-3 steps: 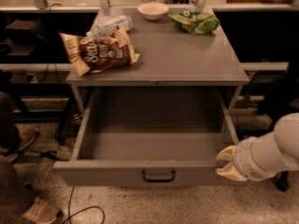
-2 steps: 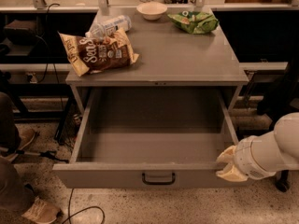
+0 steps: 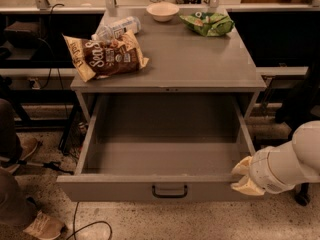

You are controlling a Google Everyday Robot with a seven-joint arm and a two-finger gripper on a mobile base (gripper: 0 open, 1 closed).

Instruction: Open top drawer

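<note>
The top drawer (image 3: 165, 156) is pulled far out of the grey cabinet, showing its deep plain grey inside. Its front panel faces me, with a small black loop handle (image 3: 170, 190) at the centre. My gripper (image 3: 244, 176) is at the drawer's front right corner, its pale fingertips touching the rim of the front panel. The white arm comes in from the right edge. No other drawers show.
On the cabinet top (image 3: 200, 64) lie a brown snack bag (image 3: 105, 55), a clear plastic bottle (image 3: 117, 27), a white bowl (image 3: 162, 11) and a green chip bag (image 3: 207, 23). A person's shoes (image 3: 42, 224) and cables lie on the floor at left.
</note>
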